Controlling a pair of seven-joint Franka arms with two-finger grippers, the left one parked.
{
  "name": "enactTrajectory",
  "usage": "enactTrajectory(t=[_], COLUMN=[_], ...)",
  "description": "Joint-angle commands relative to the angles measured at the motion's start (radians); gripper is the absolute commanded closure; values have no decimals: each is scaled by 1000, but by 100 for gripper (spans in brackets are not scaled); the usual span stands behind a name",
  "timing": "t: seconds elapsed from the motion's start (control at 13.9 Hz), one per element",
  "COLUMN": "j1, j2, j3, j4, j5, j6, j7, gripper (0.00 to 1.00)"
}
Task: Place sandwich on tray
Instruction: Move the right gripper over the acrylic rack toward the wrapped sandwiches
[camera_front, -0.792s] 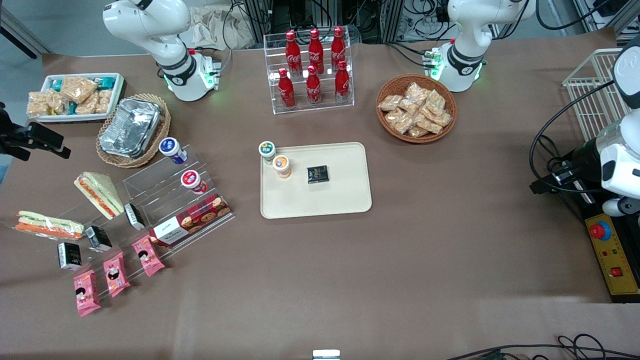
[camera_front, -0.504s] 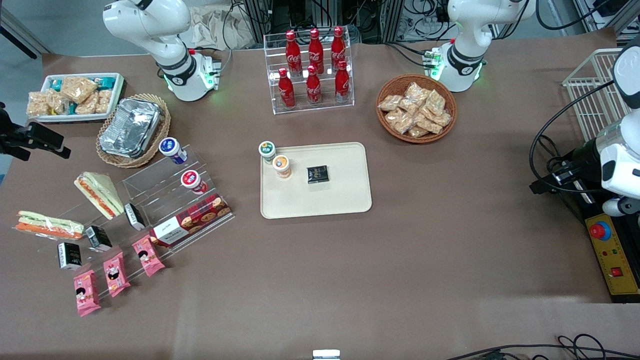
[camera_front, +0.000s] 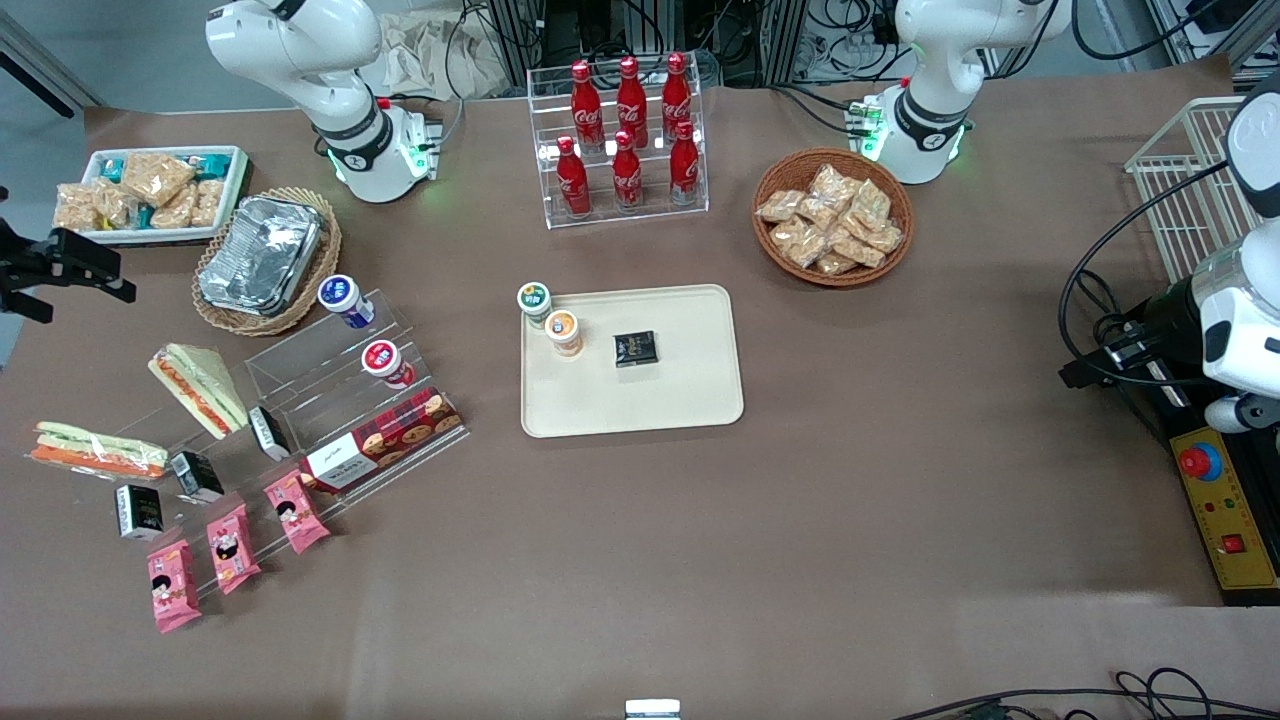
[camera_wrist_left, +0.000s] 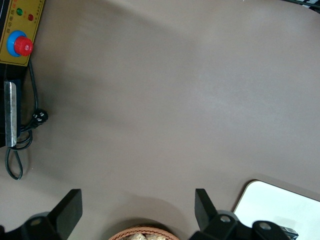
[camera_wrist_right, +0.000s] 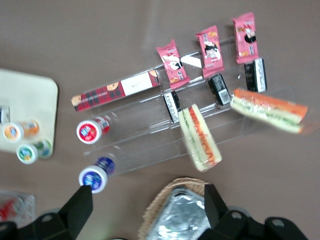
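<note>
The sandwich (camera_front: 98, 450), a clear-wrapped wedge with green lettuce and an orange stripe, lies on the clear stepped stand at the working arm's end, nearer the front camera than the pale triangular sandwich (camera_front: 197, 388). It also shows in the right wrist view (camera_wrist_right: 269, 110). The beige tray (camera_front: 690, 400) lies mid-table and holds two small cups (camera_front: 563, 333) and a black box (camera_front: 635, 348). Its corner shows in the right wrist view (camera_wrist_right: 27, 97). My gripper (camera_front: 75, 268) hangs high over the table edge at the working arm's end, open and empty (camera_wrist_right: 147, 205), above the foil container.
A foil container in a wicker basket (camera_front: 262, 255) sits under the gripper. A clear stepped stand (camera_front: 330, 385) carries yogurt cups, a cookie box (camera_front: 385, 440), black boxes and pink snack packs (camera_front: 230, 545). A cola rack (camera_front: 625, 140) and a snack basket (camera_front: 832, 218) stand farther back.
My gripper has shifted slightly toward the table edge at the working arm's end and farther from the front camera. Nothing else moved.
</note>
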Motion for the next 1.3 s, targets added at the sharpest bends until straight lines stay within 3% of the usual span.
enactTrajectory(t=[0.0, 0.22, 0.65, 1.22], j1=[-55, -125, -193, -277], j2=[35, 85, 183, 332], j3=[-4, -4, -4, -3], j4=[8, 13, 21, 21], j5=[12, -22, -82, -73], j6=[10, 69, 179, 313], j7=[-274, -595, -916, -1070], gripper=[1, 1, 1, 1])
